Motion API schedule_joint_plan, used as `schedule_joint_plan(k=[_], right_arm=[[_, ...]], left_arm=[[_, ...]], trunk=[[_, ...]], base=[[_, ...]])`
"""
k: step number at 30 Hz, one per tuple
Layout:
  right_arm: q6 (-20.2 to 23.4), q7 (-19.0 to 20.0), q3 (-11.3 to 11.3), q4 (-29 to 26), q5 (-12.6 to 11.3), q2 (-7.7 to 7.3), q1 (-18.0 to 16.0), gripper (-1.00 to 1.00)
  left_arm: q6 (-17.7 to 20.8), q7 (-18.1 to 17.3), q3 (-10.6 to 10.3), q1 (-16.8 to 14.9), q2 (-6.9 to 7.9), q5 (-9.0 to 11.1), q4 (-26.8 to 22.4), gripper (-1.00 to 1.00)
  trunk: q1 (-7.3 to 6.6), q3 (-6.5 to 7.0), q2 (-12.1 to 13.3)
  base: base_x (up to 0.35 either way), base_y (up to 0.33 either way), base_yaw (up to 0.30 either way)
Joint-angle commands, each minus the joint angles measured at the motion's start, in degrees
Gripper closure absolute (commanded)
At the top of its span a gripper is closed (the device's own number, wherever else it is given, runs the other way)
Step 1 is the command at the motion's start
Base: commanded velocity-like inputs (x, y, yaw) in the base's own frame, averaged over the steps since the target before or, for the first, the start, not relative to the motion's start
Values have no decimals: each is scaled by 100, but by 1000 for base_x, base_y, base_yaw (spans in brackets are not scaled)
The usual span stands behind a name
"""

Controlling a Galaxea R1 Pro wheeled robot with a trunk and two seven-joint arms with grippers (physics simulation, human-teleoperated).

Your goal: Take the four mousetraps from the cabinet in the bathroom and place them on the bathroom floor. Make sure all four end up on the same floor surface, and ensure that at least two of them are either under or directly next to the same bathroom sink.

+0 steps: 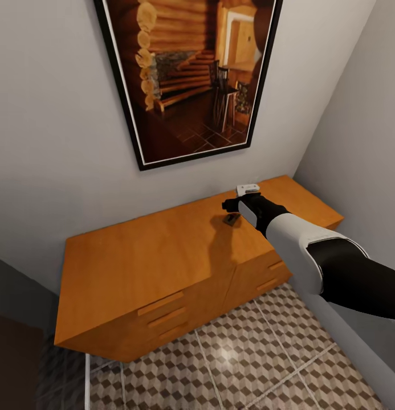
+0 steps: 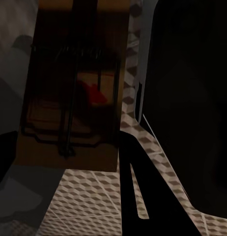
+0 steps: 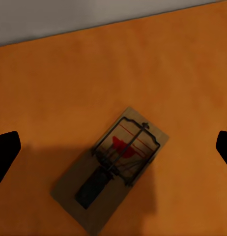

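One big cabinet [image 1: 163, 262]; a mousetrap [image 1: 231, 220] lies flat on top. R gripper [image 1: 234, 206] hangs at its 12, wide open, empty. L gripper: can't tell. Risk: closing off-center flips it.

A large black-framed picture [image 1: 188, 74] of a log-cabin interior hangs on the pale grey wall [image 1: 55, 142]. A second grey wall [image 1: 357, 131] meets it at the corner.
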Motion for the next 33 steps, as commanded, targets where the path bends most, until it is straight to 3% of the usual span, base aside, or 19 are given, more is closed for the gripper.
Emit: schedule_joint_plan(k=[1, 13, 18, 22, 27, 33], right_arm=[[31, -26, 48, -8, -55, 0, -3, -100], [103, -70, 40, -18, -49, 6, -3, -100], [1022, -104, 19, -142, -114, 4, -3, -100], [1768, -121, 14, -608, -366, -17, -3, -100], [2317, -262, 13, -918, -780, -24, -3, -100], [2458, -341, 19, -1151, -863, -34, -3, -100]], left_arm=[[-8, 5, -48, -6, -2, 36, 12, 100], [-8, 5, -48, -5, -3, 36, 12, 100], [-8, 5, -48, -5, -4, 36, 12, 100], [-8, 5, -48, -5, -6, 36, 12, 100], [-8, 5, -48, -5, -10, 36, 12, 100], [-8, 5, -48, -5, -24, 36, 12, 100]], trunk=[[2, -18, -10], [2, -108, -10], [2, -111, -10], [2, -111, -10], [2, -111, -10], [2, -112, -10]], base=[[0, 0, 0], [0, 0, 0], [0, 0, 0], [0, 0, 0], [0, 0, 0], [0, 0, 0]])
